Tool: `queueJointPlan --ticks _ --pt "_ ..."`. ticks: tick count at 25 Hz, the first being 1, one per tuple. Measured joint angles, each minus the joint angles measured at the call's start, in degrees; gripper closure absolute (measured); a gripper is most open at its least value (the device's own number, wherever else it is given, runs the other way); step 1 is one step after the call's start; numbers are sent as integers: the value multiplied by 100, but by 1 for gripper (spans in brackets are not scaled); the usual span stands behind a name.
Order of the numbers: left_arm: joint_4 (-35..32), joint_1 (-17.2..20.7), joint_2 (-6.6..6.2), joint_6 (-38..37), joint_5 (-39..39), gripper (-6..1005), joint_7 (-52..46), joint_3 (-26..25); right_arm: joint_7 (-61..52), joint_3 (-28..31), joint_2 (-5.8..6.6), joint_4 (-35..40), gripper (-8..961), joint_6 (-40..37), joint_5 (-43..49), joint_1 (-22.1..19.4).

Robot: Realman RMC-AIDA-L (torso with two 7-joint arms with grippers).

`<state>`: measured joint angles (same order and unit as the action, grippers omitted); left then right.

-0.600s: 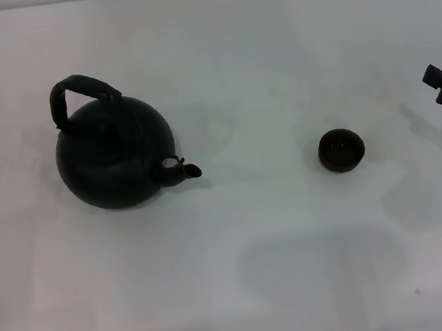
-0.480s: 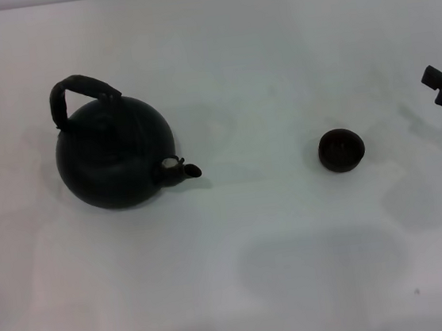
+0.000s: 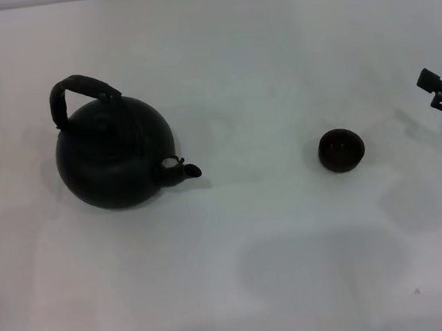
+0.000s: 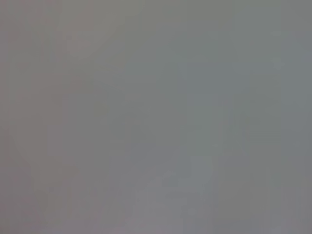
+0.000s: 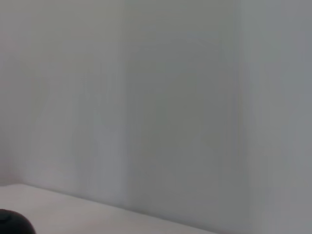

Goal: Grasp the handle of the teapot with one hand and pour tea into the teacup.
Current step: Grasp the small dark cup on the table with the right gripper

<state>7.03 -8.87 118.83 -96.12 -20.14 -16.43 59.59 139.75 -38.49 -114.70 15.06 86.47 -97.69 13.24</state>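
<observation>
The large round black teapot [image 3: 113,154] stands on the white table [image 3: 257,65] at the left, its short spout [image 3: 183,170] pointing right toward the teacup. Its thick arched handle [image 3: 77,90] rises over the top, tilted to the back left. The small dark teacup [image 3: 341,150] sits upright to the right of centre, well apart from the teapot. Only part of my right gripper [image 3: 441,91] shows at the right edge of the head view, right of the teacup and holding nothing. My left gripper is out of view.
The right wrist view shows a pale wall, a strip of table and a dark rounded shape [image 5: 12,224] at the frame's corner; I cannot tell which object it is. The left wrist view is plain grey.
My right gripper has shifted slightly leftward, toward the teacup. The teapot and the teacup have not moved.
</observation>
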Motion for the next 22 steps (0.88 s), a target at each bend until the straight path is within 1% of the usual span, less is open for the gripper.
queueJointPlan --ticks 4,7,12,14,19,22 --pt "0 0 -5 0 6 122 22 -4 -335 -375 3 310 122 115 22 -6" --pt "1 -4 -10 0 12 122 77 -10 -963 -838 15 915 122 135 189 -25" --pt "-6 -72 -6 64 12 122 86 -10 -2222 -1252 12 2070 121 110 1040 30" --pt "-7 -84 -2 70 12 122 87 -10 -2560 -1358 3 2398 121 91 1335 82" --pt "-9 -91 5 75 12 122 88 -8 -2923 -1777 0 3016 116 19 1640 189" --pt "-9 -89 11 76 12 121 88 2 -2958 -2029 -3 3238 114 -157 1741 239"
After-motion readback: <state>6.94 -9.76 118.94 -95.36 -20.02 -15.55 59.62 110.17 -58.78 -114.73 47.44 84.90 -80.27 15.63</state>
